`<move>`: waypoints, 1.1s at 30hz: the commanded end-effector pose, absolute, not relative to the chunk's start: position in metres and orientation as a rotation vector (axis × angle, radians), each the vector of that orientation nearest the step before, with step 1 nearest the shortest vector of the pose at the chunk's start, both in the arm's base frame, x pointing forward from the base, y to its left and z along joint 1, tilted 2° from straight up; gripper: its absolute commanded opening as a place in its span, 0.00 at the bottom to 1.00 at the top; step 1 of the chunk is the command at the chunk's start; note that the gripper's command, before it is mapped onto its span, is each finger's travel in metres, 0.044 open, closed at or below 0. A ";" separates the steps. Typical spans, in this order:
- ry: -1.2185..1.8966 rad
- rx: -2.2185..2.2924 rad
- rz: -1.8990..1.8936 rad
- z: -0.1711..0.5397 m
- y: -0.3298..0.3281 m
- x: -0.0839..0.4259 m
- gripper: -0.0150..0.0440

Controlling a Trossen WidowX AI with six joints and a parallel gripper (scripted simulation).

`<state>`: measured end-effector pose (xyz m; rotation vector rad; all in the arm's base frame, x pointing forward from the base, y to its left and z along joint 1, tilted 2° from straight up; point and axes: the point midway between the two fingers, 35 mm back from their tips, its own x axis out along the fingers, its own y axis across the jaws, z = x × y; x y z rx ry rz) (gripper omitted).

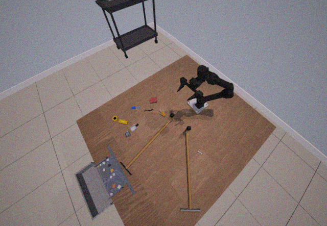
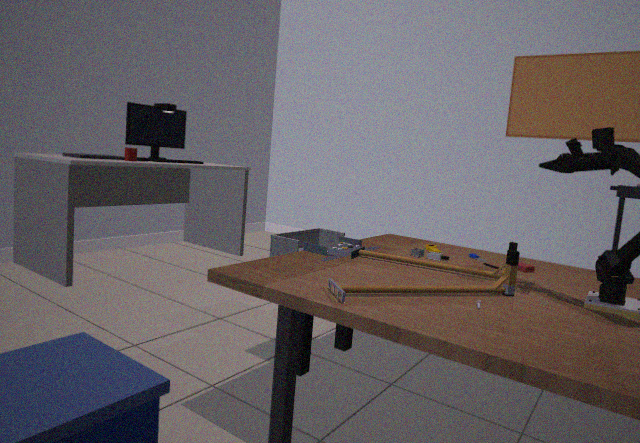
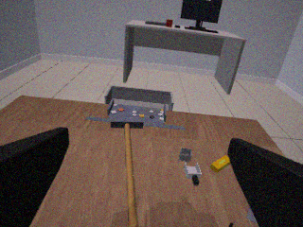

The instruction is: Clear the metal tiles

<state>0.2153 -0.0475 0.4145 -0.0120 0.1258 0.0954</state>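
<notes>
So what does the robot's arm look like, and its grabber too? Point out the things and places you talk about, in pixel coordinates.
The arm (image 1: 229, 89) (image 2: 622, 258) is black all over, with chunky joints and long links, on a pale, flat base plate (image 1: 189, 102) (image 2: 592, 301). Its gripper (image 1: 182, 93) (image 3: 151, 141) is black too, with two fingers that narrow toward their tips. I can't make out any markings.

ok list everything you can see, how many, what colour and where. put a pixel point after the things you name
bench plate (image 1: 117, 177) (image 3: 127, 113): one, grey-blue, table's far end
tiles: several, white, orange, yellow, dark, on the plate
catch box (image 1: 92, 192) (image 3: 114, 93): one, grey, beyond the plate
long-handled scrapers: two, wooden handles, one dark blade, one grey, on the table
tape roll (image 1: 115, 118): one, yellow, on the table
block (image 1: 153, 100): one, red, on the table
other small items: several, mixed colours, on the table
cart (image 1: 132, 6): one, black, by the wall
desk (image 2: 129, 185) (image 3: 185, 44): one, grey, across the room
monitor (image 2: 155, 127) (image 3: 201, 10): one, black, on the desk
arm: one, black, on a pale base
hand (image 1: 185, 91) (image 3: 151, 141): one, black, open above the table
</notes>
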 end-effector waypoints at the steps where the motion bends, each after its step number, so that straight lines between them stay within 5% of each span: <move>1: 0.128 -0.005 0.098 0.413 -0.047 0.215 1.00; 33: 0.239 0.051 0.106 0.409 -0.068 0.260 1.00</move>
